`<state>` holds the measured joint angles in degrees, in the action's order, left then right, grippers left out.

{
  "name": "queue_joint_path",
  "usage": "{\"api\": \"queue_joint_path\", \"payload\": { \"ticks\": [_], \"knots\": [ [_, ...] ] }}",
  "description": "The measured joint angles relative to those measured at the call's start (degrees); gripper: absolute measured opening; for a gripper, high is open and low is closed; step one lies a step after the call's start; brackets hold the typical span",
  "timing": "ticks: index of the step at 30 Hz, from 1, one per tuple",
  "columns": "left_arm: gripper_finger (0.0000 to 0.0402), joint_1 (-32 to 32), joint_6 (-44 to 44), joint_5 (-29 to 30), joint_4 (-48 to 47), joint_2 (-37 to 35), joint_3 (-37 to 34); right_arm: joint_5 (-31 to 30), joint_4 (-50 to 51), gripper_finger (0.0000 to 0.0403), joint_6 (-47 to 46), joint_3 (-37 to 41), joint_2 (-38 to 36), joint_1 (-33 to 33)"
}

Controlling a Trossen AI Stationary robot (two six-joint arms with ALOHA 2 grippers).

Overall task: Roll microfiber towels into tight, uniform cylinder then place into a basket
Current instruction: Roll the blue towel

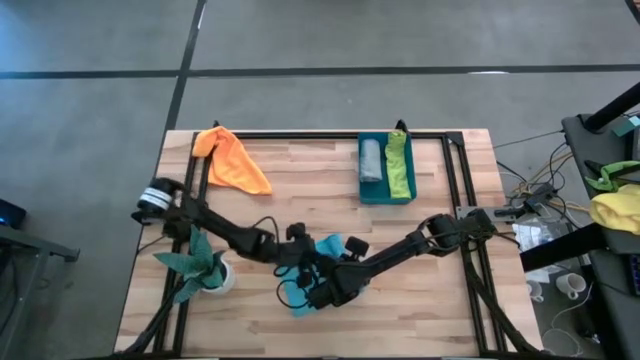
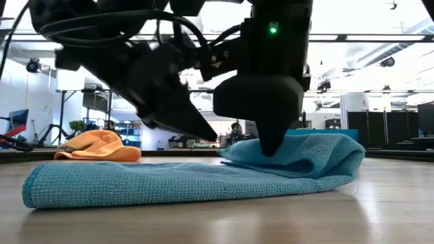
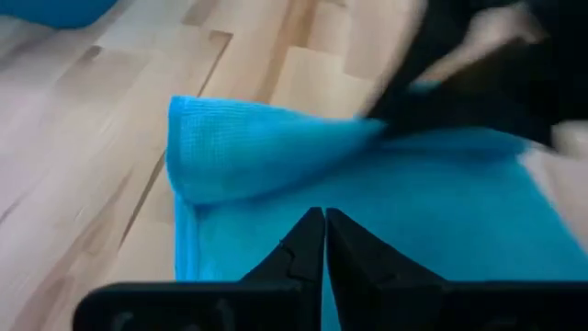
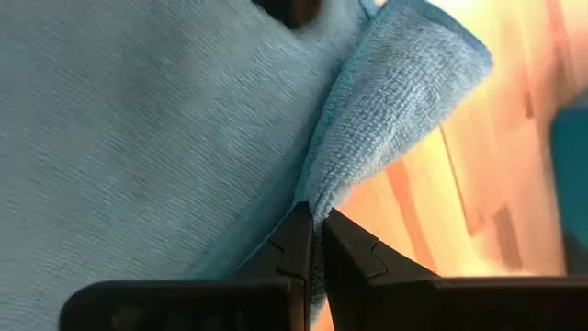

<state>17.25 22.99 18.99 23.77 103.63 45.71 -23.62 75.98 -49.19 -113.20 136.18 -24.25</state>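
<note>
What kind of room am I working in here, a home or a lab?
Most likely a robotics lab or workshop, not a home: a bare concrete floor surrounds the wooden table, loose cables trail beside it, and the low view shows a large open hall with ceiling lights.

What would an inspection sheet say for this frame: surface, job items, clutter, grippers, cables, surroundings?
Surface: wooden table, black frame along its edges.
Job's things: turquoise towel lying on the table near its front edge, one end folded over; orange towel crumpled at the back left; grey towel and lime green towel lying in the basket.
Clutter: plant in a white pot at front left.
Grippers: left gripper shut, over the turquoise towel; right gripper shut on the turquoise towel's folded edge.
Cables: loose wires right of the table.
Surroundings: grey floor, yellow and green cloth heap at far right.
</note>
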Motion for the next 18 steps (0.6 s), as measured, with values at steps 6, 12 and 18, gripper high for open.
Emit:
{"api": "queue_joint_path", "payload": {
  "ticks": [6, 12, 18],
  "knots": [
    [0.0001, -1.66, -1.19, -1.58, 4.85, 8.37, 4.39, 3.33, -2.66, 0.0013, 3.61, -0.01, 0.44, 0.26],
    [0.0001, -2.26, -1.94, -2.13, 5.74, 10.18, 5.34, 4.03, -1.48, 0.0013, 2.68, 1.28, 0.64, 0.12],
    [0.0001, -2.24, -7.15, -2.44, 5.97, 9.03, 4.9, 3.34, -2.14, 0.0013, 3.19, 1.34, 0.18, -0.46]
  ]
}}
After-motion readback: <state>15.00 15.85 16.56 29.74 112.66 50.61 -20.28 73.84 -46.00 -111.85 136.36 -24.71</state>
